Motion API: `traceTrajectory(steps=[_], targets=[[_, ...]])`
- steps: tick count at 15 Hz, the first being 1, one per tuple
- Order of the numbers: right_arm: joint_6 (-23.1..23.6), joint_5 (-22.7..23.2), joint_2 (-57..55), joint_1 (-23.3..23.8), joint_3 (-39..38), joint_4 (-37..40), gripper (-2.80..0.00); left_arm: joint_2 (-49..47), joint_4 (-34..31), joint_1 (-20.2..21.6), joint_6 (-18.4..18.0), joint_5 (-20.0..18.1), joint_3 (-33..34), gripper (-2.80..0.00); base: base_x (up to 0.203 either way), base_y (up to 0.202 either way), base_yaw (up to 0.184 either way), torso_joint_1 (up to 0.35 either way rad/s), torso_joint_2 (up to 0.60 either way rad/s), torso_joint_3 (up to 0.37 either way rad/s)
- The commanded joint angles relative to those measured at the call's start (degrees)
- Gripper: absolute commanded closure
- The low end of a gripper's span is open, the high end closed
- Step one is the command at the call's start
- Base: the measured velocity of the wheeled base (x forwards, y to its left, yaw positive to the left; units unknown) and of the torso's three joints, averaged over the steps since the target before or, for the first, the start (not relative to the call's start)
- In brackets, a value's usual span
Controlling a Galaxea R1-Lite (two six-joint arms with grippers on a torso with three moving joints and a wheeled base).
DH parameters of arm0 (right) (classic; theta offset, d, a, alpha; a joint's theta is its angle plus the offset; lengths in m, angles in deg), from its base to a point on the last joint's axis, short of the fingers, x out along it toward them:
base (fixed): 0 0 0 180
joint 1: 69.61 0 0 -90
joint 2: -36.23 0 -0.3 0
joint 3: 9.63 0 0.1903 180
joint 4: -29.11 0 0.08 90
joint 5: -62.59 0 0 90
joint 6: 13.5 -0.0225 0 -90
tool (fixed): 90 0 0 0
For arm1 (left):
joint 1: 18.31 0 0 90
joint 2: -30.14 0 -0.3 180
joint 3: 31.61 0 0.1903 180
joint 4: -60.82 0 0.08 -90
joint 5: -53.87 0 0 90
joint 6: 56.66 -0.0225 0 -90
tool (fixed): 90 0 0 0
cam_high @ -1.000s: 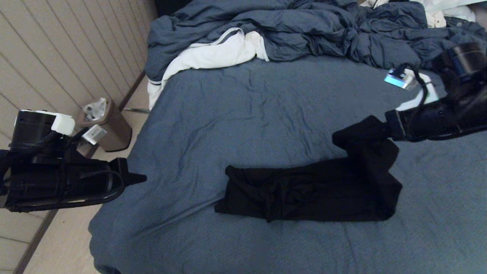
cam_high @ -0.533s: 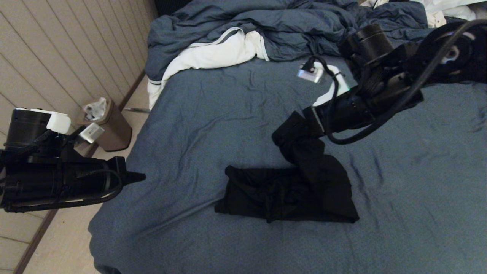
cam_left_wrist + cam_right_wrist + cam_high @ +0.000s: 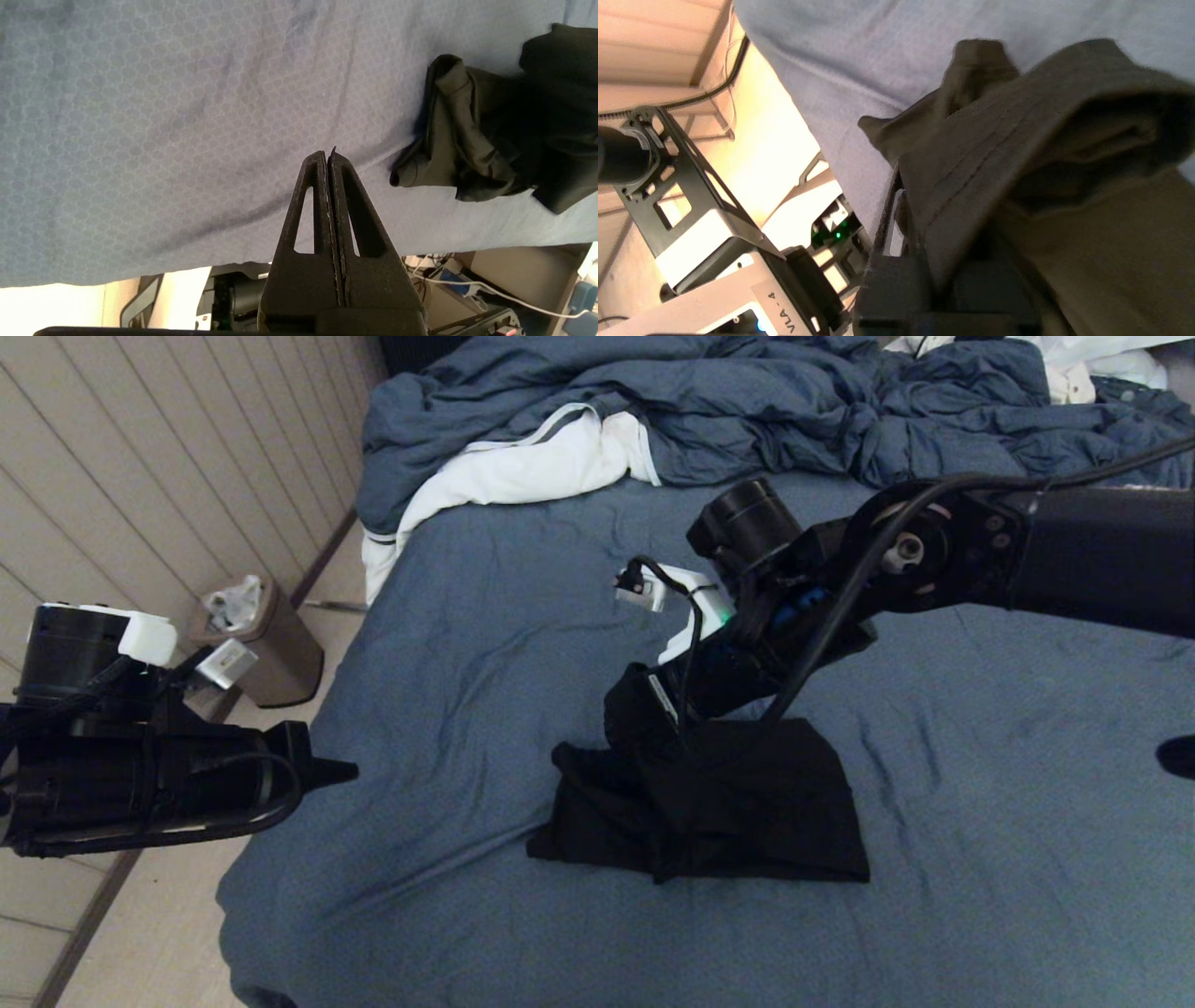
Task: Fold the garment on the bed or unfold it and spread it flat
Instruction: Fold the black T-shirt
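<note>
The left gripper (image 3: 347,771) hangs parked at the near left edge of the bed (image 3: 485,616), fingers pressed together on nothing. Beyond it and to its right, the right gripper (image 3: 635,700) has brought an end of the garment (image 3: 747,812) down onto the folded bundle lying mid-bed and is opening to let it go. The step looks like a fold of the right end over toward the left; next it should finish letting go and draw clear without dragging the cloth.

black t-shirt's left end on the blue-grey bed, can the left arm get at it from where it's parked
Probably yes: only bare blue-grey bed lies between the shut left gripper and the black T-shirt's near end; the right gripper is further along.
</note>
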Motion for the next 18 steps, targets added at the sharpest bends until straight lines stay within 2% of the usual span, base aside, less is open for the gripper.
traceTrajectory(steps=[1, 9, 11, 13, 14, 16, 17, 18], targets=[[0.0, -0.6, -1.2, -1.2, 0.0, -0.3, -2.8, -0.4, 0.1, 0.0, 0.2, -0.1, 0.0, 0.0, 0.0, 0.0, 0.0, 0.0, 0.0, 0.0], [0.4, -1.1, 0.7, -1.2, 0.0, -1.4, -2.8, -1.0, 0.0, 0.0, 0.2, -0.2, 0.0, 0.0, 0.0, 0.0, 0.0, 0.0, 0.0, 0.0], [-0.1, -1.2, 2.0, 0.1, -0.1, -1.0, -2.8, -1.0, 0.0, 0.0, 0.3, -0.2, 0.0, 0.0, 0.0, 0.0, 0.0, 0.0, 0.0, 0.0], [-0.7, -1.9, 3.2, 3.5, -1.4, -0.7, -2.8, -0.6, 0.0, -0.3, 0.5, -0.3, -0.2, 0.0, 0.0, 0.0, 0.0, 0.0, 0.0, 0.0], [-1.2, -2.7, 4.3, 4.5, -1.9, -0.8, 0.0, -0.4, 0.0, -0.5, 0.8, -0.3, -0.7, 0.0, 0.0, 0.0, 0.0, 0.0, 0.0, 0.0], [-1.4, -2.9, 6.8, 6.0, -3.4, -0.9, 0.0, 0.0, -0.4, -2.2, 2.6, -0.2, -3.7, 0.0, 0.0, 0.0, 0.0, 0.0, 0.0, 0.0], [-1.5, -2.8, 8.0, 7.7, -5.1, -1.0, -2.8, -0.1, -1.3, -3.9, 3.7, -0.1, -6.2, 0.0, 0.0, 0.0, 0.0, 0.0, 0.0, 0.0], [-1.5, -2.3, 9.2, 9.2, -7.5, -1.0, -2.8, -0.3, -3.1, -6.2, 4.7, 0.2, -9.7, 0.0, 0.0, 0.0, 0.0, 0.0, 0.0, 0.0]])
